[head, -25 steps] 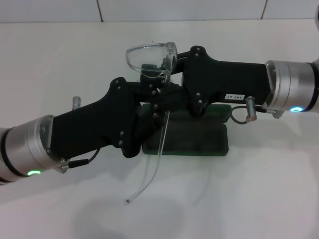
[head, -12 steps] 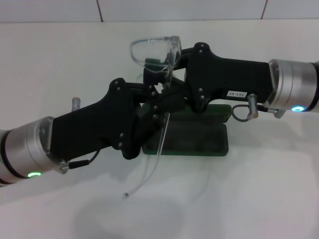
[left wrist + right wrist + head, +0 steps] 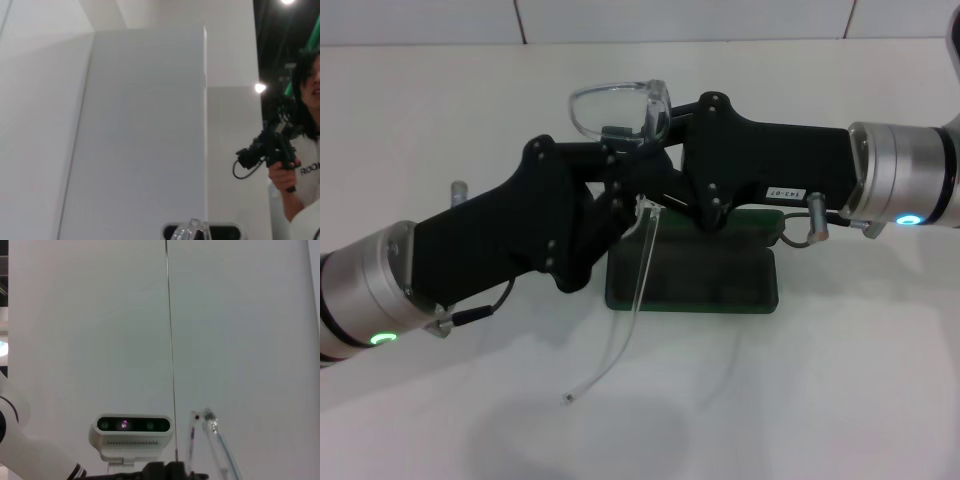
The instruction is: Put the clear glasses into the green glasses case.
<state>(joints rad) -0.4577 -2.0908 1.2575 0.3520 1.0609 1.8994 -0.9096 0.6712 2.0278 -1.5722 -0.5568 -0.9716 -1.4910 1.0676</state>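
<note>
One of each task item, two grippers.
Counted at frame centre: one pair of clear glasses [image 3: 618, 108], one green glasses case [image 3: 715, 282] beneath, plus left gripper [image 3: 612, 190] and right gripper [image 3: 645, 165], on one white table [image 3: 840, 380].

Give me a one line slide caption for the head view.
Both grippers, left and right, meet at the clear glasses above the open green case on a white table.

The dark green flat rectangular hinged glasses case [image 3: 720, 285] lies on the white table [image 3: 840, 390], centre of the head view. Above it, the left gripper [image 3: 610, 175] and right gripper [image 3: 655, 165] meet from opposite sides. The fully transparent plastic wraparound glasses [image 3: 615, 105] sit between them, above the case, 1 arm hanging down before its left end.
</note>
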